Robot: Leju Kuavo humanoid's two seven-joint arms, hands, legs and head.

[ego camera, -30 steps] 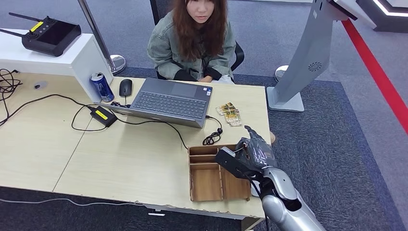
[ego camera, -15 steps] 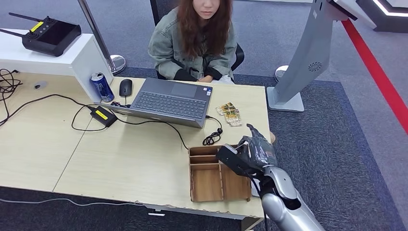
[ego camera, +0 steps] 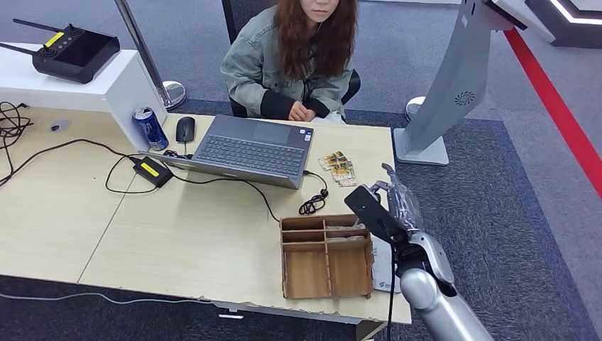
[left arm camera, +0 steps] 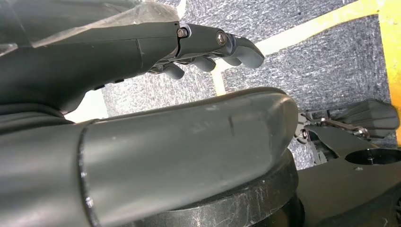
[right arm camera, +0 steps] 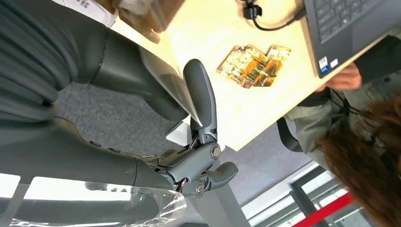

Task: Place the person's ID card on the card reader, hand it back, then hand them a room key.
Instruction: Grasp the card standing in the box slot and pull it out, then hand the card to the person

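My right hand [ego camera: 395,201] is raised above the table's right edge, just past the wooden box [ego camera: 285,259]. In the right wrist view a thin pale card [right arm camera: 163,82] sits edge-on, pinched between the thumb and a finger of that hand [right arm camera: 201,142]. The white card reader [ego camera: 384,273] lies bare beside the box. Several colourful cards [ego camera: 338,169] [right arm camera: 253,66] lie on the table near the laptop. The person [ego camera: 294,57] sits behind the desk with hands together [ego camera: 302,112]. My left hand [left arm camera: 208,45] hangs over the floor holding nothing.
An open laptop [ego camera: 248,149] with cables stands mid-table, with a mouse [ego camera: 185,128] and a blue can [ego camera: 150,128] behind it. A grey kiosk stand [ego camera: 454,85] rises to the right of the table. The box's compartments hold small items.
My right hand has lifted off the box and card reader and moved up toward the person, uncovering the reader. The person has leaned slightly to the right.
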